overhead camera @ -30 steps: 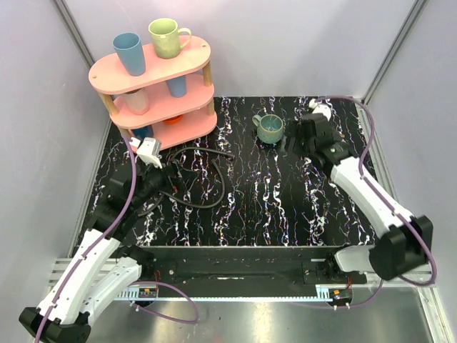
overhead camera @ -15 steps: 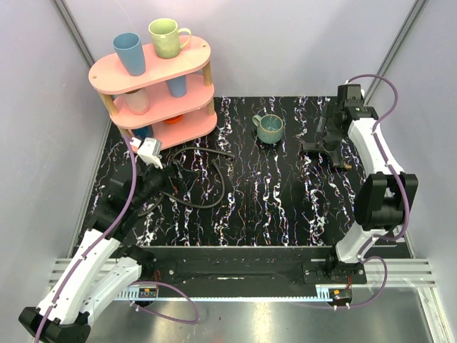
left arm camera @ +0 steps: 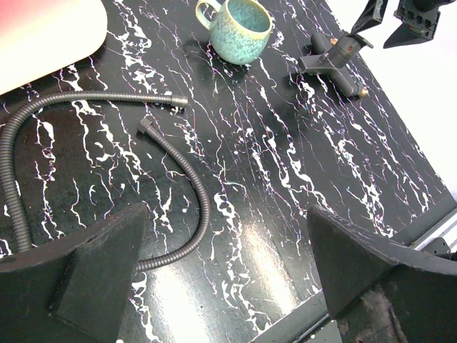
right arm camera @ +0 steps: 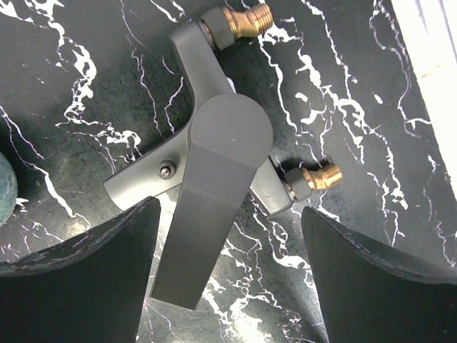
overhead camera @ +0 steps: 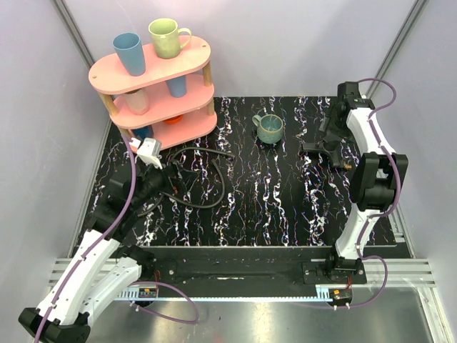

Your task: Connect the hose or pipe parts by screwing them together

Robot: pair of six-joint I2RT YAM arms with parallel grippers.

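Two thin black hoses (left arm camera: 199,207) curl on the marbled table at the left, their end fittings (left arm camera: 145,125) lying loose and apart. My left gripper (left arm camera: 228,279) hovers open above them with nothing between its fingers; from above it (overhead camera: 166,183) sits over the hose tangle (overhead camera: 203,201). The dark grey fan-shaped piece (right arm camera: 228,136) with two brass-tipped stems (right arm camera: 321,176) stands on its base at the far right (overhead camera: 319,147). My right gripper (right arm camera: 228,279) is straight above it, open, its fingers either side of the flat handle without touching it.
A teal mug (overhead camera: 271,128) stands left of the grey piece. A pink three-tier rack (overhead camera: 153,78) holding cups fills the back left corner. The table's right edge (right arm camera: 428,43) runs close to the grey piece.
The right arm has folded back to the right side and brought its gripper over the grey piece; its jaws have narrowed slightly. The left arm and hoses have not moved.
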